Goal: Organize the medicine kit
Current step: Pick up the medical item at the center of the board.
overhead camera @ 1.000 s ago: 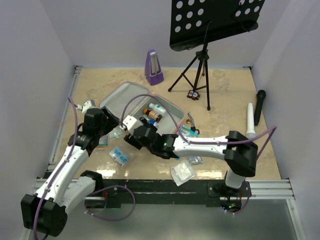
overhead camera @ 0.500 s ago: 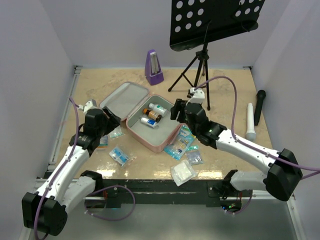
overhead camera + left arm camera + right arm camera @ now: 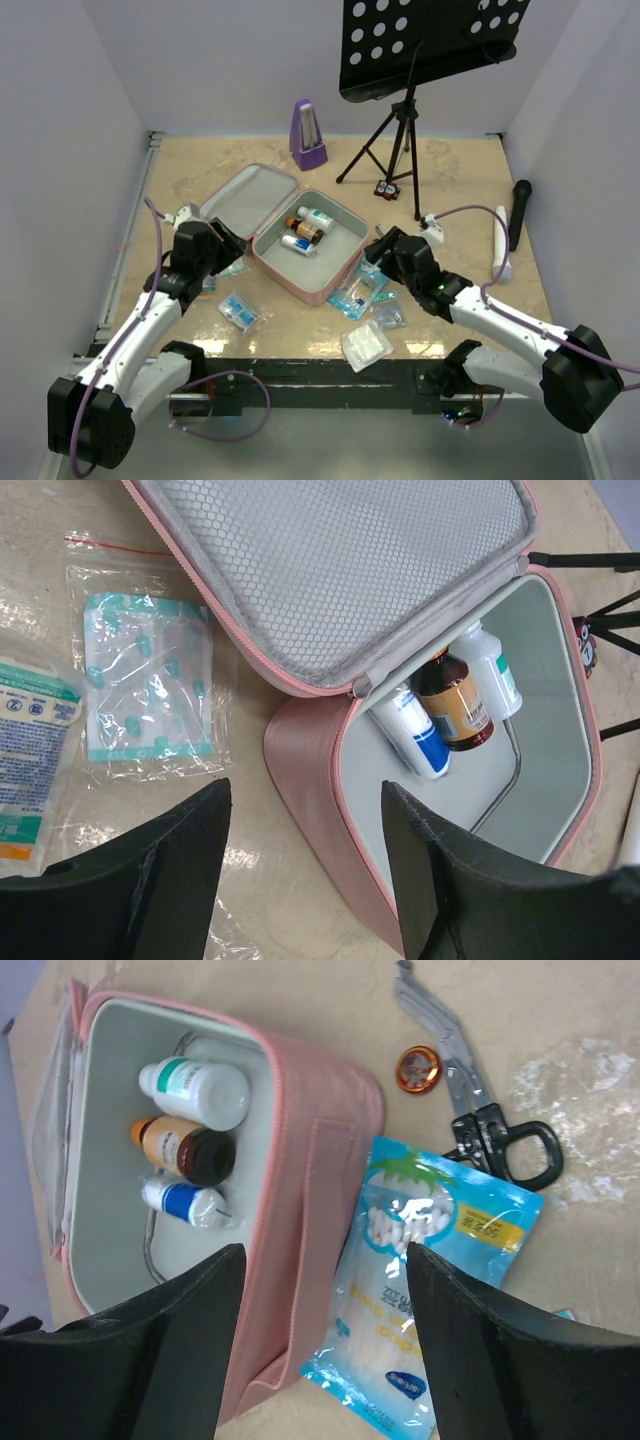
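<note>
Right fingers crossed the medicine kit to the swab packet on its right, likely next. They and left fingers gape empty.

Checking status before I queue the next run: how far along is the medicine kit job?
Done: the medicine kit lies open with three bottles inside.
In hand: nothing. The left tool and right tool are both open and empty, hovering at the kit's sides.
Left: the cotton swab packet, scissors, clear zip bag and other packets lie outside. The lid is not yet closed.
</note>
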### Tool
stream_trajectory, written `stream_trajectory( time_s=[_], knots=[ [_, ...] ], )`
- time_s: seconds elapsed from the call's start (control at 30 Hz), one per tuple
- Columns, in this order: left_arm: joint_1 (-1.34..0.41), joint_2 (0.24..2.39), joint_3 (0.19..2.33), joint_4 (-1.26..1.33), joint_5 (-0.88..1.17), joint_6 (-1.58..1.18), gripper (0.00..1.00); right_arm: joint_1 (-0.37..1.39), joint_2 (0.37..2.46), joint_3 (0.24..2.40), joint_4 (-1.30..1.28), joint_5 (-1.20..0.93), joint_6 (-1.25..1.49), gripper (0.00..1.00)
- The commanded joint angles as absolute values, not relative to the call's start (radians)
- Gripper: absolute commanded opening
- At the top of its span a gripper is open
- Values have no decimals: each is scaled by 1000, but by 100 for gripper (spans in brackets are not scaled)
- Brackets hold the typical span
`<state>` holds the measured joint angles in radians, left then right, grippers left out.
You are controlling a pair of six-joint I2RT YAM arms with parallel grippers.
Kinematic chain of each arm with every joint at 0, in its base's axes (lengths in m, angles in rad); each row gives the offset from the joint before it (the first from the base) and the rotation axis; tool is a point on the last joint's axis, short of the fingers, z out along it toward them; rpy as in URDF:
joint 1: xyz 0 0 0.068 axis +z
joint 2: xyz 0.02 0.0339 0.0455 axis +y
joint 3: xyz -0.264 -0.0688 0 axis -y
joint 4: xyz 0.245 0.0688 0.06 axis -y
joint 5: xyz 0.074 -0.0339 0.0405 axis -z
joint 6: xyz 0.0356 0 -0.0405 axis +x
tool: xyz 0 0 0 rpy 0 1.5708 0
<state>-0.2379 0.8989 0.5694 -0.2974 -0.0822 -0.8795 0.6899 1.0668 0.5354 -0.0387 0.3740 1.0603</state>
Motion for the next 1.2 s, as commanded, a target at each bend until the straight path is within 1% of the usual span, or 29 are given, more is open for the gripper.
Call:
stream_trajectory(
  time_s=[0.0,0.2,0.5,0.83,0.93,1.17],
  knots=[
    [-236,899,549,-236,-46,-893,65,631,1048,460,-6,334,1186,68],
    [-236,911,541,-230,-29,-894,64,607,1065,428,44,339,1230,65],
    [-236,899,534,-227,-48,-890,63,575,1135,385,80,308,1238,66],
    [-236,937,523,-204,-37,-888,63,568,1175,356,106,299,1235,68],
    [-236,946,520,-196,-29,-890,62,566,1219,354,152,282,1226,66],
    [-236,934,526,-206,-34,-890,62,560,1304,379,221,256,1186,55]
  ],
)
